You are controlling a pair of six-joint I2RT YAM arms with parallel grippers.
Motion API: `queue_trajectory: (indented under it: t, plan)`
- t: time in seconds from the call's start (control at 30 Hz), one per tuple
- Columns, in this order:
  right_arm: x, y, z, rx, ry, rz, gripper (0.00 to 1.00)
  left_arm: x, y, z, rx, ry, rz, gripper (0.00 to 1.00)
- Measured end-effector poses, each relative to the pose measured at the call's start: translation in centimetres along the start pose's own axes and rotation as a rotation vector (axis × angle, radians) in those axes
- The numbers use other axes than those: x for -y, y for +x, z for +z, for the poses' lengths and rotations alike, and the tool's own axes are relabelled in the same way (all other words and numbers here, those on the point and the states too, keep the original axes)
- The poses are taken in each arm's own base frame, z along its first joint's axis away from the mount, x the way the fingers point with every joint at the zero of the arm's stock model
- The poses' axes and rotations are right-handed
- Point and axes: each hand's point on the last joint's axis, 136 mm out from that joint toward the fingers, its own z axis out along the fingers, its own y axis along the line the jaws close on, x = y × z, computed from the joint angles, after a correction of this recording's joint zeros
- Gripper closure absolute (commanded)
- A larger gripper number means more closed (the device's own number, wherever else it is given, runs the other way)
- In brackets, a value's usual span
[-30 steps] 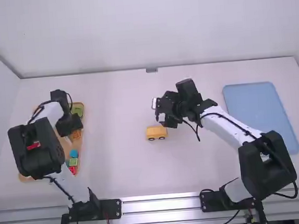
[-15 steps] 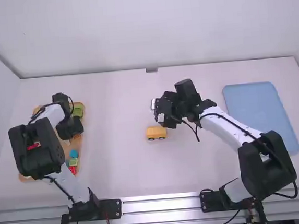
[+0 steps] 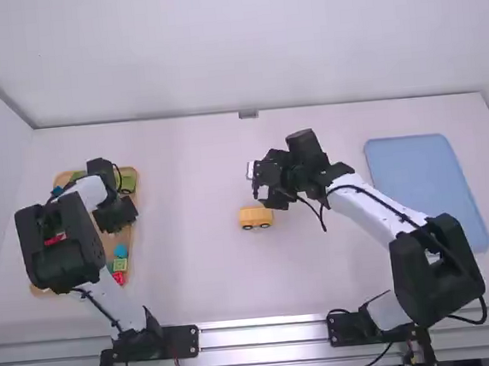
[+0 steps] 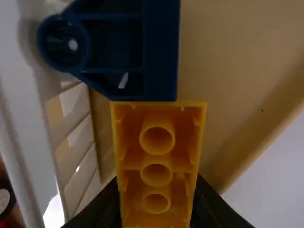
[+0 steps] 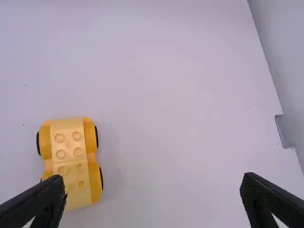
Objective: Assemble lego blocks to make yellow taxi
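Note:
The left gripper [image 3: 114, 215] is low over the wooden tray [image 3: 121, 238] at the table's left side. In the left wrist view a yellow brick [image 4: 157, 164], its hollow underside showing, fills the space between the fingers of the left gripper [image 4: 156, 190], which is shut on it. The right gripper [image 3: 269, 188] stands open above mid-table, just behind the yellow car [image 3: 256, 217]. Seen in the right wrist view, the car [image 5: 69, 161], on black wheels with a studded top, lies off to one side of the right gripper [image 5: 154, 183], nothing between its fingers.
A dark blue piece [image 4: 161, 52] touches the end of the held brick. Green blocks [image 3: 128, 183], a blue block [image 3: 120, 251] and a red block [image 3: 119, 278] lie in the wooden tray. A blue tray [image 3: 425, 189] is at the table's right.
My left gripper has shifted slightly over the tray, toward the table's near edge, covering an orange piece that showed beside it. The right arm and the car have stayed practically still.

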Motion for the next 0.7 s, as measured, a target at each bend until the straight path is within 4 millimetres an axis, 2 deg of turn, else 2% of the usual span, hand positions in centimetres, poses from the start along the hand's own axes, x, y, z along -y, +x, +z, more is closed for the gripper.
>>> queue_trajectory:
  t: [0.17, 0.3, 0.5, 0.63, 0.7]
  plan:
    - [0.0, 0.0, 0.0, -0.001, 0.0, 0.001, 0.02, 0.0, 0.0, 0.0, -0.001, -0.001, -0.003, 0.78]
    - [0.0, 0.0, 0.0, 0.0, 0.0, 0.001, 0.02, 0.0, -0.1, 0.0, 0.005, 0.0, -0.005, 0.78]
    - [0.0, 0.0, 0.0, 0.0, 0.0, 0.001, 0.02, -0.2, 0.1, -0.4, -0.016, -0.005, 0.003, 0.85]
    - [0.0, 0.0, 0.0, 0.001, -0.001, 0.002, 0.02, 0.0, -1.1, -2.4, 0.051, 0.01, 0.006, 0.93]
    - [0.1, -0.1, 0.0, 0.007, 0.003, 0.005, 0.02, 0.1, -2.0, -4.3, 0.112, 0.024, 0.006, 0.94]
